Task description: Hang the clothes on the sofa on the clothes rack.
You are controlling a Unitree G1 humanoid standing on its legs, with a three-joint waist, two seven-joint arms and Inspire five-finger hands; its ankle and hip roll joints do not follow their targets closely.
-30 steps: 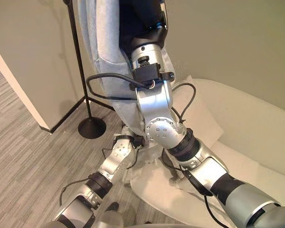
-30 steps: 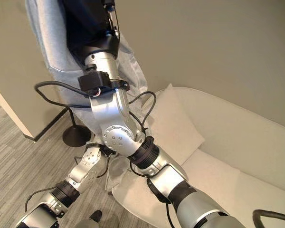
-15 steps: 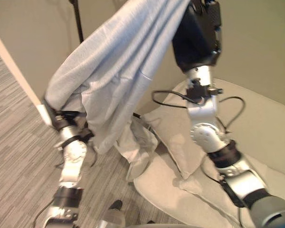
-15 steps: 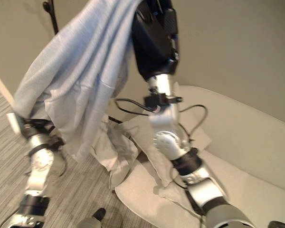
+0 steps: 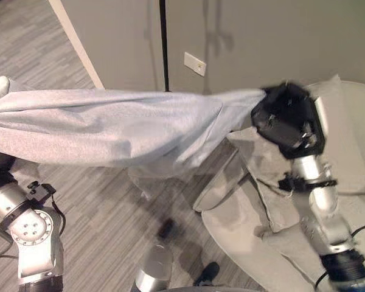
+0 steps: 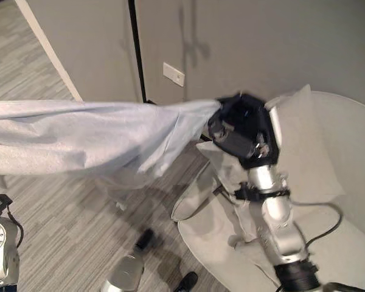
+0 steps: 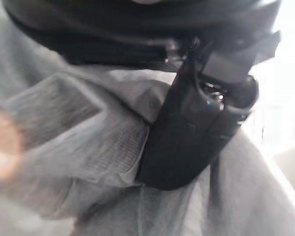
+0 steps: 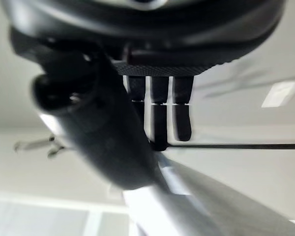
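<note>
Now a light grey garment (image 5: 109, 125) stretched level between both hands above the floor (image 5: 109, 207), right hand (image 5: 286, 118) with fingers clenched on its end over the white sofa (image 5: 353, 182), left hand (image 7: 196, 128) thumb pinching the cloth, rack pole (image 5: 165, 45) against the wall behind.
</note>
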